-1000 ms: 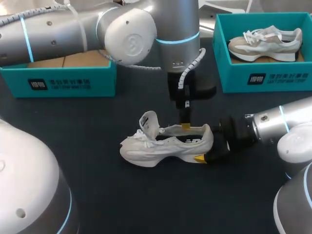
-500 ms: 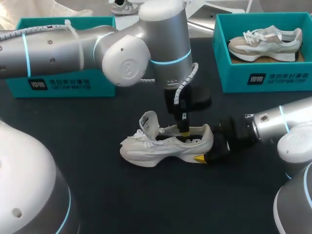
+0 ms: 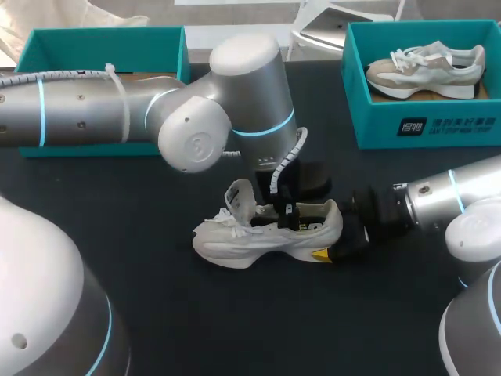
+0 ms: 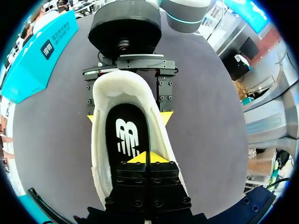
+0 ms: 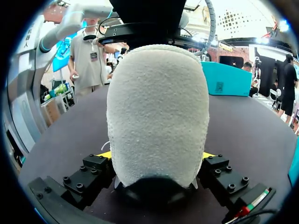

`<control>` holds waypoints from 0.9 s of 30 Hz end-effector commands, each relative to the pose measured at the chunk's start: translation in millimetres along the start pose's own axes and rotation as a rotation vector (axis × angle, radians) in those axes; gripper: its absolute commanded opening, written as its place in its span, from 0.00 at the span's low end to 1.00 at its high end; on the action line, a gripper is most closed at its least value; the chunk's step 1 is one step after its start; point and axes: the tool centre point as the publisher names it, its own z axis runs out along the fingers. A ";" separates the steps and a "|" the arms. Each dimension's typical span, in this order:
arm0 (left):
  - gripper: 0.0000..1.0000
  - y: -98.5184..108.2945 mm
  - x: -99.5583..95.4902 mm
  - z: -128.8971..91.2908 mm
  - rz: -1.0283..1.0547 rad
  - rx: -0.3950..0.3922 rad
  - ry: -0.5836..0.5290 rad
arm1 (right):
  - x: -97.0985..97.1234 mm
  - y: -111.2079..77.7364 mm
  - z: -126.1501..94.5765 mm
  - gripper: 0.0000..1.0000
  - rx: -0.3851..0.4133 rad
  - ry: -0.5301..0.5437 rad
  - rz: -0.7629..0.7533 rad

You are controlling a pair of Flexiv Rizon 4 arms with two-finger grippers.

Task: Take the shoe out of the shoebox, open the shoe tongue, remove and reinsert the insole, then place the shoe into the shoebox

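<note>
- Found the left jaws clenched, their yellow fingertips (image 4: 140, 158) meeting tip to tip with nothing visible between them.
- Saw them lowered into the mouth of the shoe (image 3: 266, 235), just over the insole (image 4: 126, 135); could not tell whether they touched it.
- Found the right jaws grasping the shoe at the heel, one yellow tip (image 5: 105, 154) on each side, low down near the sole.
- Noted the heel cup (image 5: 159, 116) as rounded, white and pebbly in texture, with a darker patch at its base.
- Noted the insole as black and smooth with a white mark, lying flat inside the padded white collar.
- Saw the shoe standing upright on its thick, wavy white sole on the dark matte surface (image 3: 156, 298), between the two boxes and nearer than both, in neither.
- Saw the toe pointing toward the left arm's side, the laces loose and the tongue (image 3: 239, 196) lifted and standing up.
- Traced the left arm (image 3: 235, 102), silver with a glowing blue ring, coming down onto the shoe from above.
- Traced the right arm (image 3: 438, 200) lying low and level behind the heel.
- Saw a teal cardboard right shoebox (image 3: 427, 129), open-topped, at the far right of the surface.
- Saw in it a second shoe (image 3: 427, 69), grey-beige and white, lying on a brown lining.
- Saw a matching teal left shoebox (image 3: 102, 35) at the far left, its inside mostly hidden behind the left arm.
</note>
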 end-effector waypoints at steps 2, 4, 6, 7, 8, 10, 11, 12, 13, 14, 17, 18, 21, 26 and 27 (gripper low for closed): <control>0.00 8.7 3.6 2.8 -0.001 0.026 -0.001 | -0.2 1.3 1.3 0.00 0.005 -0.001 0.001; 0.17 9.3 3.7 2.9 0.004 0.029 0.007 | -0.2 1.3 1.3 0.00 0.005 -0.001 0.001; 0.64 8.8 3.9 4.1 0.006 0.030 -0.002 | -0.2 1.3 1.3 0.00 0.005 -0.001 0.001; 0.67 8.2 4.3 4.5 0.007 0.031 -0.003 | -0.2 1.3 1.3 0.00 0.005 -0.001 0.001; 0.73 7.5 4.8 5.0 0.012 0.030 -0.010 | -0.2 1.3 1.3 0.00 0.005 -0.001 0.001; 0.78 6.1 5.4 6.7 0.017 0.030 -0.019 | -0.2 1.3 1.3 0.00 0.005 -0.001 0.001; 0.86 5.3 5.4 7.8 0.021 0.026 -0.031 | -0.2 1.3 1.3 0.00 0.005 -0.001 0.001; 0.85 4.8 5.5 9.1 0.023 0.028 -0.032 | -0.2 1.3 1.3 0.00 0.005 -0.001 0.001; 0.85 4.2 5.4 10.7 0.024 0.028 -0.032 | -0.2 1.3 1.3 0.00 0.005 -0.001 0.001; 0.83 3.6 4.7 12.7 0.024 0.028 -0.037 | -0.2 1.3 1.3 0.00 0.005 -0.001 0.001; 0.73 2.7 1.7 20.7 0.024 0.041 -0.056 | -0.2 1.3 1.3 0.00 0.005 -0.001 0.001; 0.71 2.8 0.1 24.3 0.024 0.038 -0.065 | -0.2 1.3 1.3 0.00 0.005 -0.001 0.001; 0.52 3.8 -3.1 31.9 0.022 0.040 -0.081 | -0.2 1.3 1.3 0.00 0.005 -0.001 0.001; 0.36 6.3 -6.6 40.4 0.016 0.037 -0.101 | -0.2 1.3 1.3 0.00 0.005 -0.001 0.001; 0.34 6.6 -7.5 41.7 0.015 0.036 -0.101 | -0.2 1.3 1.3 0.00 0.005 -0.001 0.001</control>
